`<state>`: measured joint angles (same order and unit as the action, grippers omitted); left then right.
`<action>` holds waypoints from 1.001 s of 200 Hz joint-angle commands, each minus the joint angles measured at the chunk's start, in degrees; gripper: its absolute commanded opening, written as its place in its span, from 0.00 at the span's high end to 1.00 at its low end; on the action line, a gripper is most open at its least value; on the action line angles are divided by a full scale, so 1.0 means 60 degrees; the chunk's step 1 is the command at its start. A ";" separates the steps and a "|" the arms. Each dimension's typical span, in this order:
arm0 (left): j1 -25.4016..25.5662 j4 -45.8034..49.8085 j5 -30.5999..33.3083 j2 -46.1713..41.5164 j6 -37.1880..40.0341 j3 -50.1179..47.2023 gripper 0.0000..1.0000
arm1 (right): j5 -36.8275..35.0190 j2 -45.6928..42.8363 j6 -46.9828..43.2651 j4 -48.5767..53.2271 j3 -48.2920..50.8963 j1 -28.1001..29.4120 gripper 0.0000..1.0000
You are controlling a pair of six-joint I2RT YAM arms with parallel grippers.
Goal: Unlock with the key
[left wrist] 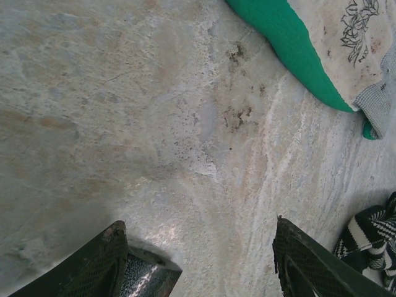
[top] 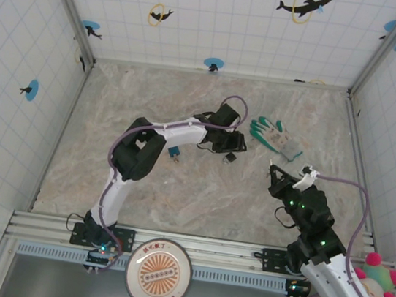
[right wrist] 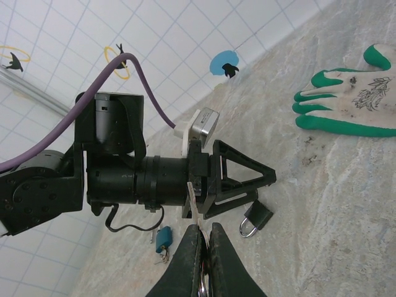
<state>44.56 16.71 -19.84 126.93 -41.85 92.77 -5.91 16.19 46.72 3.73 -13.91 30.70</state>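
Silvery key (right wrist: 192, 201) between right jaws

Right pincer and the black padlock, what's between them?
Bare table, as the top view shows: the right pincer, shut on the key, and the padlock lie apart.

the table (top: 197, 207) has a marbled top in beige and grey, and it carries some darker stains (left wrist: 238, 114) a little ahead of the left claw (left wrist: 204, 272). a green-and-white glove (top: 277, 137) lies flat on the top with a printed drawing facing up. it is ahead of the left claw and to the right of it, not touching it. a small dark padlock (right wrist: 253, 219) with a silvery shackle lies flat on the top, near the left claw, slightly nearer the robot's base. a small teal-blue padlock (right wrist: 164, 238) lies far to the left of the right claw, well apart from the glove.
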 commanded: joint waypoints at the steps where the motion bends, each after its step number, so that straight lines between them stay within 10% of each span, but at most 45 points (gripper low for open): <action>1: 0.0143 0.0241 -0.0418 0.0353 0.0125 0.0384 0.38 | 0.0099 0.0012 0.0064 -0.0041 0.0151 -0.0117 1.00; 95: 0.0494 0.1473 -0.0977 0.0714 0.1133 0.1196 0.45 | 0.0307 0.0143 0.0174 -0.0061 0.0209 -0.0485 1.00; 200: 0.0587 0.2765 0.0757 -0.0164 0.1792 0.0519 0.47 | 0.0473 0.0146 0.0415 -0.0179 0.0399 -0.0707 1.00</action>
<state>48.12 28.75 -19.79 129.12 -32.93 98.06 -3.18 17.34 48.62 3.66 -12.08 26.85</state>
